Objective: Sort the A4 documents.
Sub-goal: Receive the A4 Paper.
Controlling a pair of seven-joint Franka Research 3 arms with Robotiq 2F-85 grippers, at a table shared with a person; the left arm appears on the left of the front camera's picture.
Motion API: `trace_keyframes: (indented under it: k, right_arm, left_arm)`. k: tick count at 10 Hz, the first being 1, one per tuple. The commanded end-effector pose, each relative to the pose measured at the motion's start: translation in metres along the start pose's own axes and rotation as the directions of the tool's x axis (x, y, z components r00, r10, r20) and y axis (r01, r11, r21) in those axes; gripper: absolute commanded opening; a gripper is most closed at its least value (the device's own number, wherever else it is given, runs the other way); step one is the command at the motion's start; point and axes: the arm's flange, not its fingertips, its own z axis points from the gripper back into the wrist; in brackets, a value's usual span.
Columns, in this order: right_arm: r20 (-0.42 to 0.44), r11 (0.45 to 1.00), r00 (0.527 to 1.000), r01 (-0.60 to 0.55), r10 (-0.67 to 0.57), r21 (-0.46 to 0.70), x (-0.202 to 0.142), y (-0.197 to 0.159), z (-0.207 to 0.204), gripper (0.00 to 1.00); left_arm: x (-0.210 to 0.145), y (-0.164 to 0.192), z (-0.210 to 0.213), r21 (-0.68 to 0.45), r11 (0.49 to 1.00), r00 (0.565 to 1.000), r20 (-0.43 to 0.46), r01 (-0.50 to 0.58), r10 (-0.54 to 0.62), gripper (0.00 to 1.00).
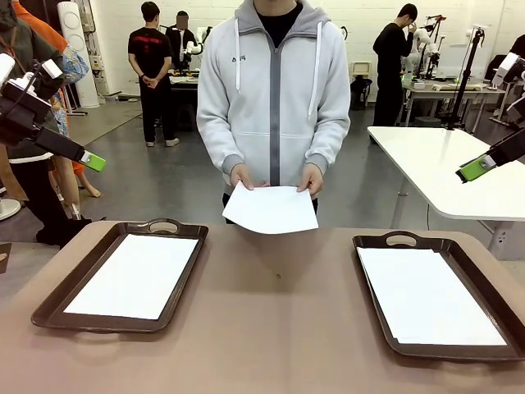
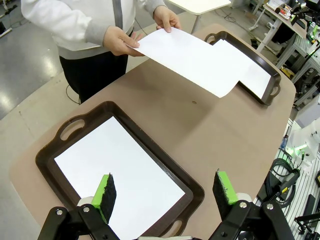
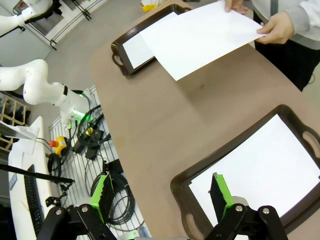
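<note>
Hovering high at the lower edge of each wrist view, our left gripper (image 2: 163,192) and right gripper (image 3: 162,192) both stand with jaws spread wide, holding nothing. Just under the left one, lower left of that frame, we see the left tray (image 2: 72,131) with a blank sheet (image 2: 117,175) lying flat inside; under the right one, lower right of its frame, the right tray (image 3: 186,186) carries its own sheet (image 3: 262,167).

Farther out, at the centre top of the front view, the person's hands (image 1: 242,176) hold another A4 document (image 1: 271,208) out over the far edge of the brown table (image 1: 279,328), above the surface and between the two trays.

We judge this is the handover. To do it well, we'd come in level with the paper's free near edge, pinch only a narrow margin away from the person's fingers, and keep the sheet flat so it doesn't fold or slip.

Beyond, upper frame, we see a grey floor, white tables and people standing.
</note>
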Motion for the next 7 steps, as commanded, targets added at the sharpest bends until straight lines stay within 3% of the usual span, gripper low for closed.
trace_keyframes:
  k: [1, 7]
  right_arm:
    - [0.007, 1.0, 1.0, -0.008, 0.008, 0.002, 0.0015, 0.0007, 0.0, 1.0]
    - [0.007, 1.0, 1.0, -0.008, 0.008, 0.002, 0.0015, 0.0007, 0.0, 1.0]
  left_arm:
    - [-0.0003, -0.0002, -0.001, 0.008, 1.0, 1.0, 0.002, 0.0, 0.0, 1.0]
    - [-0.0003, -0.0002, -0.001, 0.008, 1.0, 1.0, 0.002, 0.0, 0.0, 1.0]
